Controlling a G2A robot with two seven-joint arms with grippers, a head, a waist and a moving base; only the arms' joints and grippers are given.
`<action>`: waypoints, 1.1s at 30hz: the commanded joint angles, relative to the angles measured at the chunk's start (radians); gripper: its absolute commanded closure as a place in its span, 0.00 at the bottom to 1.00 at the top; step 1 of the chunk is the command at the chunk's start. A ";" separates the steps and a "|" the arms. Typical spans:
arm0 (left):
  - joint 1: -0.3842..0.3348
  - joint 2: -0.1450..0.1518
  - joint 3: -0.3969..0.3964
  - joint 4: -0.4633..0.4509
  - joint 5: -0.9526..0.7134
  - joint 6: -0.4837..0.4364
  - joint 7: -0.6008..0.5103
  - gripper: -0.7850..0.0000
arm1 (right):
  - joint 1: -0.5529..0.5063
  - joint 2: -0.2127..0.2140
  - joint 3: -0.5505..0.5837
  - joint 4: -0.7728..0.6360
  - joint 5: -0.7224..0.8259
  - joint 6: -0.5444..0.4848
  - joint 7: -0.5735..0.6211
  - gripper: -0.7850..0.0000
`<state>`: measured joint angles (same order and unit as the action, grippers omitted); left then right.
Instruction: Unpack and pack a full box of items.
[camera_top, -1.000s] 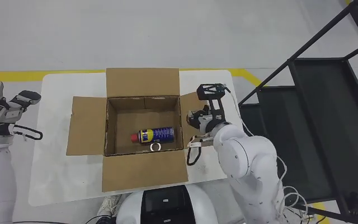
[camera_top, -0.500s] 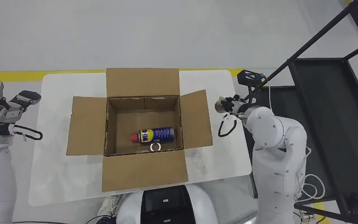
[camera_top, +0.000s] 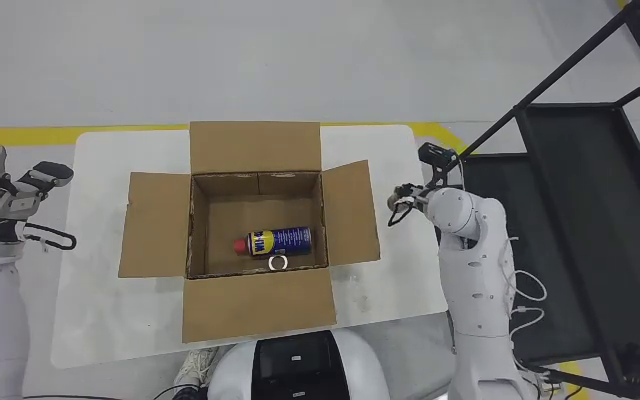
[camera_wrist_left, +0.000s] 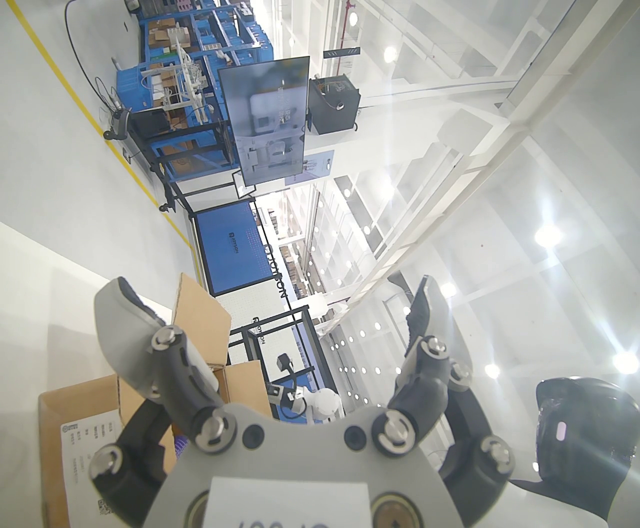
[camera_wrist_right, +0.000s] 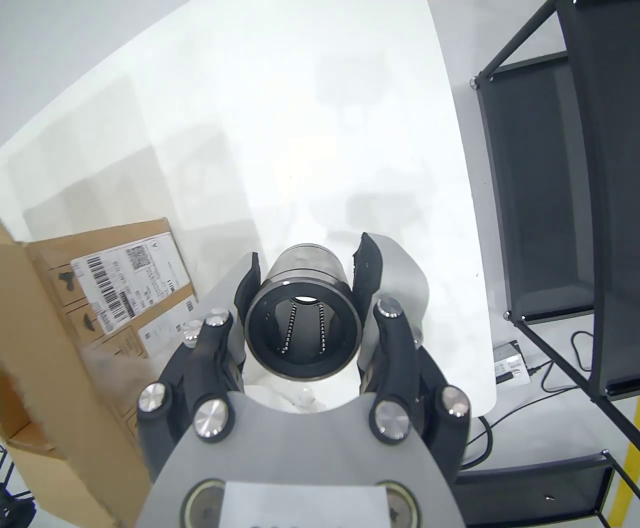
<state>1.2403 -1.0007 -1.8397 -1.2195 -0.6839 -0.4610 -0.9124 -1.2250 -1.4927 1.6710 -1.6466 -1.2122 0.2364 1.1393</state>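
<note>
Box of brown cardboard, open at the middle of the white table, all 4 flaps folded out flat. On its floor, toward the near wall: 1 spray can lying on its side, blue body with a yellow patch, red cap toward the robot's left. Just beside the can, on the near side: 1 small metal ring.

Over bare table just past the box's right flap, near the table's right edge: the right gripper, clenched on a metal cylinder. Beyond that edge, a black rack.

At the table's left edge, well apart from the box: the left gripper, fingers spread wide with nothing between them.

From the top view: the box's inside and both things lying in it.

From the right wrist view: an end-on look into the cylinder. Bright steel sleeve, dark ring at the near end, hollow through, rows of tiny balls running along the bore. Black pads pressed against 2 opposite sides of the sleeve. Also printed labels with barcodes on the face of the nearest flap.

From the left wrist view: the box from the side, low behind 1 finger, flaps standing out, a white label on its outer face.
</note>
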 joint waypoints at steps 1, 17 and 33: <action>0.000 0.000 0.000 0.000 0.000 0.000 0.000 0.00 | 0.014 0.000 -0.001 0.065 0.020 0.010 -0.047 1.00; 0.000 0.000 0.000 0.000 0.000 0.000 0.000 0.00 | 0.056 0.006 -0.048 0.326 -0.007 0.084 -0.230 1.00; 0.000 0.000 0.000 0.000 0.000 0.000 0.000 0.00 | -0.018 0.013 -0.065 0.211 0.038 0.095 -0.267 0.00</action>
<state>1.2403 -1.0007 -1.8397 -1.2195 -0.6839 -0.4610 -0.9124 -1.2250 -1.4799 1.6076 -1.3947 -1.1798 0.3295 0.8714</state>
